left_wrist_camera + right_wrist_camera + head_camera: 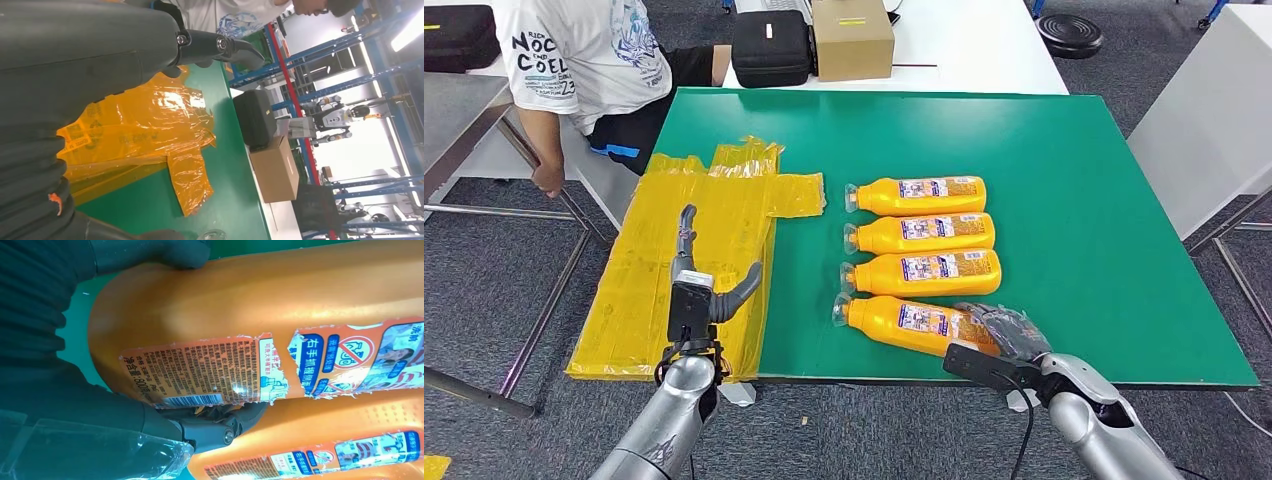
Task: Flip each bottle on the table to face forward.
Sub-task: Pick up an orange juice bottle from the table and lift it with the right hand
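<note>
Four bottles lie in a row on the green worktop (1074,200), labels up. The right robot hand (1004,335) grips the nearest bottle (904,322); left robot hand (699,290) hovers open, empty. Progress looks early.

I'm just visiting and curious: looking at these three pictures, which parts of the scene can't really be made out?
- Base of the nearest bottle: in the head view the right hand covers it.
- Fine print on its label: too small to read in the right wrist view.
- The person at the table's far corner: cut off by the head view's top edge.
- Much of the yellow plastic sheet: hidden behind the left hand in the left wrist view.
</note>
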### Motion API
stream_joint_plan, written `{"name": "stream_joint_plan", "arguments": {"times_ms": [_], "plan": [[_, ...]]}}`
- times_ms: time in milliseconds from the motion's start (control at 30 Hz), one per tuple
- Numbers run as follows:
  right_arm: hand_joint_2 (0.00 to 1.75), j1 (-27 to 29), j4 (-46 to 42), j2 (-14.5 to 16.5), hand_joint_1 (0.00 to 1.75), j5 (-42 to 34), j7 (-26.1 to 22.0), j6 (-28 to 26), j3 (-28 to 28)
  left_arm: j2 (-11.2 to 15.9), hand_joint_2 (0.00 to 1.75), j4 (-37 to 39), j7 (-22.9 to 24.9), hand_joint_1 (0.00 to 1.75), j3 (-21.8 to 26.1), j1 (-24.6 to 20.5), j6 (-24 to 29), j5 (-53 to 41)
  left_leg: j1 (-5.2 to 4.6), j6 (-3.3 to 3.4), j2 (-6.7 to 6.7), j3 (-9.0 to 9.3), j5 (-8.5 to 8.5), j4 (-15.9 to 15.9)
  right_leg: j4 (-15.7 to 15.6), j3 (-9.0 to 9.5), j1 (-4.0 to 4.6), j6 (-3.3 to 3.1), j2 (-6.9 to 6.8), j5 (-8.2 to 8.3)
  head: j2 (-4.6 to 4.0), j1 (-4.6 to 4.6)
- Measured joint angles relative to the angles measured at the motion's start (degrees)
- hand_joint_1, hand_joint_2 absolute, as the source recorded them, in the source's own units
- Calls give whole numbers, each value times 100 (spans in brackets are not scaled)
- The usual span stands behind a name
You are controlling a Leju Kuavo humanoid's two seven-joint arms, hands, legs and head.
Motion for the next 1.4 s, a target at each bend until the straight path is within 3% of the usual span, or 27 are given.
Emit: {"name": "stream_joint_plan", "arguments": {"times_ms": [400,567,667,833,967,1133,1300,1400], "plan": [[175,74,-12,38,175,74,-10,-33,-98,0,175,150,-38,0,-4,-86,5,51,0,0,0,4,0,0,0,4,0,0,0,0,0,1],[175,235,-78,123,175,-89,-384,-380,-241,0,175,195,-104,0,-4,-88,60,155,0,0,-1,-1,0,-1,0,3,0,0,-1,0,0,1],[175,373,-159,355,175,-429,-869,-661,-396,1,175,199,-139,0,1,-86,102,284,1,-1,1,-5,-1,-2,1,2,1,0,0,0,0,1],[175,377,-222,1022,175,-863,-1508,-948,-583,6,175,149,-130,0,24,-67,19,497,6,-2,3,-4,1,-3,3,0,6,-1,0,0,0,-1],[175,302,-237,1481,175,-959,-1643,-1007,-669,7,175,35,-45,0,57,-48,-83,550,6,-4,-3,-4,4,-3,3,1,5,-1,-2,-1,0,1],[175,301,-289,1809,175,-1008,-1716,-1035,-767,11,175,-69,30,0,92,-21,-197,593,2,-3,-4,-6,4,-2,3,1,0,-1,-3,-1,0,1],[175,316,-349,2047,175,-1154,-1873,-1196,-952,53,175,-270,368,0,160,85,-983,1140,0,-2,-3,-7,2,-2,3,0,-1,-1,-2,-1,0,1],[175,356,-365,2171,175,-1147,-1884,-1313,-1096,147,175,-555,953,0,243,262,-2305,2123,1,-2,-1,-7,0,-3,3,-1,0,-1,-1,-1,0,1]]}}
